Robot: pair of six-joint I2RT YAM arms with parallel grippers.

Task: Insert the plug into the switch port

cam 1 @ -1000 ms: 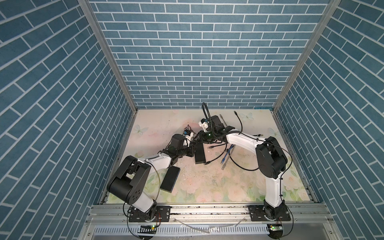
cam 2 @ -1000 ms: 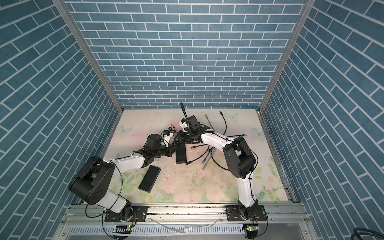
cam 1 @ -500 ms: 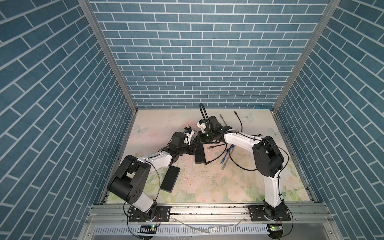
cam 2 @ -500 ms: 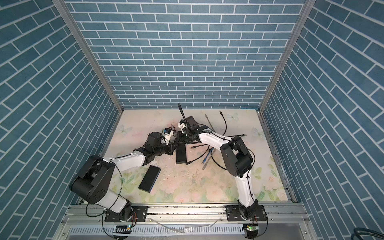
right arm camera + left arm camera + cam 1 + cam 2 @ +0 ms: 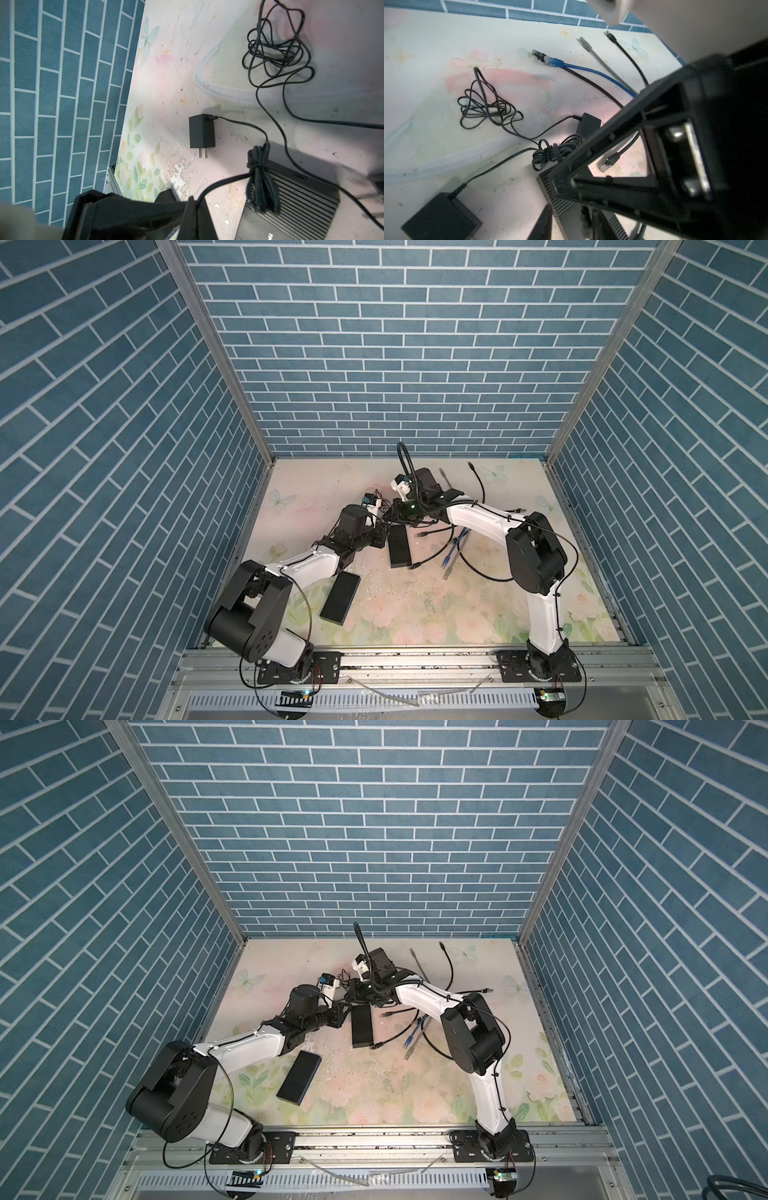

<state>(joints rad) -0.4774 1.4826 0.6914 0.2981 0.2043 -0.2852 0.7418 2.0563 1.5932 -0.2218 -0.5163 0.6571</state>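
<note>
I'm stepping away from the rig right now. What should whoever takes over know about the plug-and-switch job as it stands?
Left gripper: open, at the left side of the switch, holding nothing that shows.
Right gripper: shut on the thin black cord of the adapter, at the switch's far end.
Done: the cord end is in the grip.
Left: the plug is hidden by the gripper and not seen seated; line it up, push it into the port, release.
A second black box lies flat nearer the rail.
</note>
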